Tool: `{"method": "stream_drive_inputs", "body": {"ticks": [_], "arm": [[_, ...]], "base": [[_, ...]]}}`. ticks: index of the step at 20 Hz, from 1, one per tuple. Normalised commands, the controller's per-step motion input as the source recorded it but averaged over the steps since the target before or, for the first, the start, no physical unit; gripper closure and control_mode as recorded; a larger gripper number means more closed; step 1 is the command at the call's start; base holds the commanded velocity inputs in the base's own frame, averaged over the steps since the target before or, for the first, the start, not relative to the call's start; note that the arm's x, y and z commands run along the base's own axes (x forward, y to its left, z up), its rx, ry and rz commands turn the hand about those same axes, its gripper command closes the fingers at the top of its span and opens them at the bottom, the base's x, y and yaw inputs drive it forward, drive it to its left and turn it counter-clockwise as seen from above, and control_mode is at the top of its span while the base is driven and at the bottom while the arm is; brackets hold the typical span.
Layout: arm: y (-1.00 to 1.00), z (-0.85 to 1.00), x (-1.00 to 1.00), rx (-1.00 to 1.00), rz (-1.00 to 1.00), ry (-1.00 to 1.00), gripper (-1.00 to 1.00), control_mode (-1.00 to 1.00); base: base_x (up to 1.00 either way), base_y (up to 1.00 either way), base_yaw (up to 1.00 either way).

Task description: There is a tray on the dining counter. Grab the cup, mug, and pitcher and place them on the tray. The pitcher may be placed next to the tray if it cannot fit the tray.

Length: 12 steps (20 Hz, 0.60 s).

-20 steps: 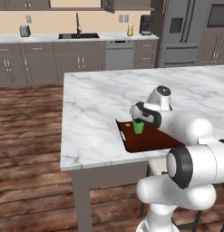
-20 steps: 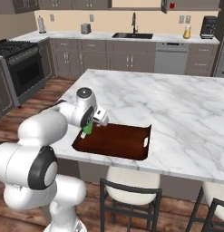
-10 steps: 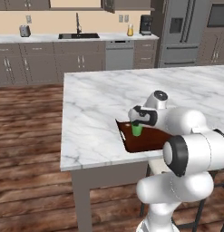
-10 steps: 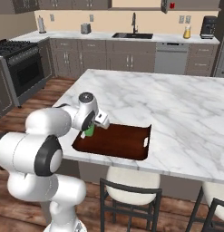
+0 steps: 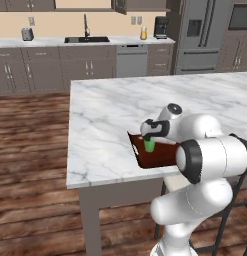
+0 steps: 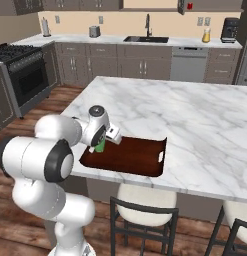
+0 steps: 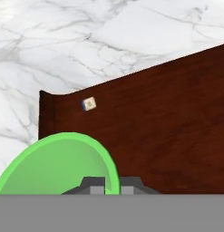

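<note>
My gripper [image 7: 112, 186] is shut on the rim of the bright green cup [image 7: 54, 165], one finger inside and one outside. The cup [image 6: 99, 146] hangs low over the left end of the dark reddish-brown tray [image 6: 140, 155], just inside its rim; I cannot tell whether it touches the floor of the tray [image 7: 168, 127]. In the left base view the gripper [image 5: 150, 141] and cup [image 5: 149, 146] sit at the tray's [image 5: 162, 155] left end on the marble dining counter [image 5: 110, 110]. The amber pitcher [image 5: 143, 33] stands on the far worktop, also in the right base view as the pitcher [image 6: 206, 35]. The mug is in the open wall cabinet.
The tray lies close to the dining counter's [image 6: 195, 115] front edge, above one stool [image 6: 145, 210]. Far behind are the black sink [image 5: 86, 39], a coffee machine [image 5: 160, 27], a toaster [image 5: 27, 34], the fridge [image 5: 205, 35] and a stove [image 6: 20, 65].
The gripper has sunk a little with the green cup toward the tray's left end. The arm's elbow has moved up and nearer to the cameras.
</note>
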Motion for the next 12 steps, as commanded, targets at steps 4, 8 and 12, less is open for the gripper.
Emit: {"method": "stream_drive_inputs", "body": {"ticks": [4, 8, 12], "arm": [[0.00, -0.15, 0.04, 0.00, 0.00, 0.00, 1.00, -1.00], [0.00, -0.09, 0.00, 0.00, 0.00, 0.00, 1.00, -1.00], [0.00, -0.12, 0.00, 0.00, 0.00, 0.00, 1.00, -1.00]], "base": [[0.00, 0.00, 0.00], [0.00, 0.00, 0.00], [0.00, 0.00, 0.00]]}}
